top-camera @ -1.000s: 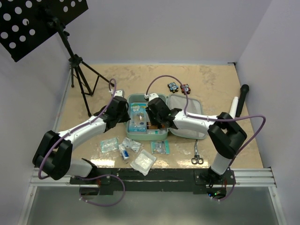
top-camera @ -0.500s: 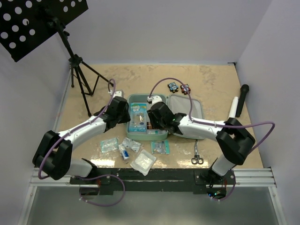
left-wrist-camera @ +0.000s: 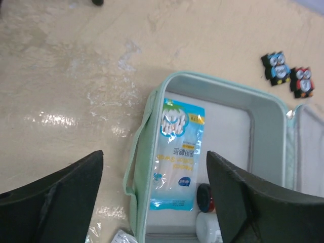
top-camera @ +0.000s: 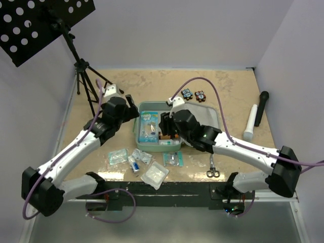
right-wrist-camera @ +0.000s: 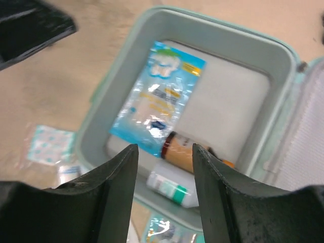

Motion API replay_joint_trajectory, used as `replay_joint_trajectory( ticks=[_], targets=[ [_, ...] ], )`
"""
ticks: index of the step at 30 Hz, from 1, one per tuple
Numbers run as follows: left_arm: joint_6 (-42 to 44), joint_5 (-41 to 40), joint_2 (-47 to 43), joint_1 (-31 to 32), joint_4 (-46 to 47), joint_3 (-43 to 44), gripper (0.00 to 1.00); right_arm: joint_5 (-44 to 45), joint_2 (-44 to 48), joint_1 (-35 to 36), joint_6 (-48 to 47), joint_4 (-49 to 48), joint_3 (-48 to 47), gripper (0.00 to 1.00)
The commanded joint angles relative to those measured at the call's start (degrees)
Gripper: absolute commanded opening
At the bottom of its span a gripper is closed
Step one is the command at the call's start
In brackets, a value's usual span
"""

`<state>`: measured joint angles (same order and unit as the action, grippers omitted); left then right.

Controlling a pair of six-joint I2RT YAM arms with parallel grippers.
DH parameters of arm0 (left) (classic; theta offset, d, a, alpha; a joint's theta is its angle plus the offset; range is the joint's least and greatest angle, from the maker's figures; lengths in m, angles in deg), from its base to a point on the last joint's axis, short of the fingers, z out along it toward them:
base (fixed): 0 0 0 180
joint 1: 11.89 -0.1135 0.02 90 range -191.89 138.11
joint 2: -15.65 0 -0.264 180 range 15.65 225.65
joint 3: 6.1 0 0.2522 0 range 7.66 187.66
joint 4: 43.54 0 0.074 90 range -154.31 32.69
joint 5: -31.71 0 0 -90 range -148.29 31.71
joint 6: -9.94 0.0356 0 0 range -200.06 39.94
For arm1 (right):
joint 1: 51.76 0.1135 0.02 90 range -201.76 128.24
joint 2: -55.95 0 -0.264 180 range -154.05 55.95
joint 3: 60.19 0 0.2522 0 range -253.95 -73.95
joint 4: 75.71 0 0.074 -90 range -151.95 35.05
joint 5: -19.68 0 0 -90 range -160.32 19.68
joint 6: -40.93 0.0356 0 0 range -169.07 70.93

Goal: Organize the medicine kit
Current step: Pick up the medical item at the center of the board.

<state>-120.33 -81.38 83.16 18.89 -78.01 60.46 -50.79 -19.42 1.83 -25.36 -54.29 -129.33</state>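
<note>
The medicine kit lies open mid-table, a mint-green case with a grey lining and its lid flat to the right. In its tray lie a blue swab packet, an amber bottle with a dark cap, and a white bottle with a green band. My left gripper hovers open over the tray's left wall, holding nothing. My right gripper hangs open above the bottles and is also empty. From above, the left gripper is at the case's left edge and the right gripper is over the tray.
Two owl figures sit behind the case. Flat packets, a small vial and a clear pouch lie in front. Scissors lie front right. A white tube and a black one lie far right. A tripod stands back left.
Both grippers have opened. The left gripper has pulled up and back to the left of the tray. The right arm's elbow has swung out to the right while its gripper stayed over the tray.
</note>
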Motion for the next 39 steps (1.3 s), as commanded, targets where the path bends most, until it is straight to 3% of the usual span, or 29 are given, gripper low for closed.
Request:
replay_joint_trajectory(
  ticks=[1,7,14,22,35,39],
  targets=[
    [-5.77,-5.82,-9.74,-0.11,-4.33,-3.65,0.97,-4.06,0.76,8.1,-3.84,-2.56,0.26,0.52],
    [-10.96,-3.54,-23.54,-1.87,-6.18,-12.53,1.0,-4.15,-6.0,20.41,-2.53,-6.25,-1.31,0.63],
    [-13.6,-4.85,-34.62,-2.22,-14.08,-12.89,1.0,-2.31,-20.23,27.36,-1.03,-3.19,-10.97,0.68],
    [-16.33,-9.6,-43.59,-2.22,-19.98,-12.98,0.98,0.94,-30.35,27.8,4.94,-0.02,-16.43,0.68],
    [-17.91,-11.36,-45.79,-2.22,-22.44,-14.12,0.98,3.5,-36.42,27.8,7.14,2.8,-18.54,0.64],
    [-18.17,-10.75,-45.62,-2.22,-22.01,-15.0,0.98,4.29,-35.64,27.8,7.67,2.27,-17.4,0.59]
  ],
)
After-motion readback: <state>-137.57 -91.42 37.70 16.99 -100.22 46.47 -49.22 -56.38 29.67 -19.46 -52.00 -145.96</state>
